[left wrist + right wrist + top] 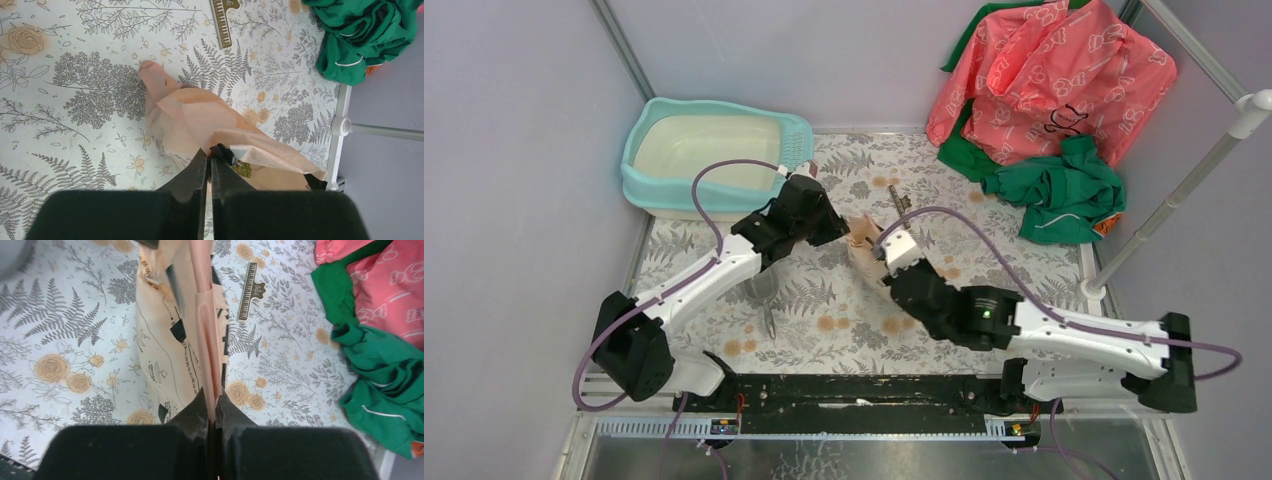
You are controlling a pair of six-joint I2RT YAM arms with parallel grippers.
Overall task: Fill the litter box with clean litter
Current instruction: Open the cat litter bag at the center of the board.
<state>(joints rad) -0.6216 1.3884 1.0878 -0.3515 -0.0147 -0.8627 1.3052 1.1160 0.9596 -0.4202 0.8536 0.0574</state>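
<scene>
The turquoise litter box [796, 135] with its cream inner pan stands at the table's far left; no granules show in it. A pinkish-tan printed bag [861, 243] is held between both grippers at mid-table. My left gripper [836, 232] is shut on the bag's top edge [210, 156]. The bag [200, 115] hangs open beside it, and a patch of green litter [241, 169] shows inside the mouth. My right gripper [876, 252] is shut on the bag's other folded edge [214, 407]; the bag's printed side [165, 350] stretches away from it.
A grey scoop [766, 298] lies under my left arm. A small comb-like strip [899, 200] lies beyond the bag. Pink and green clothes [1044, 90] are heaped at the far right. A white pole [1184, 190] stands at the right edge.
</scene>
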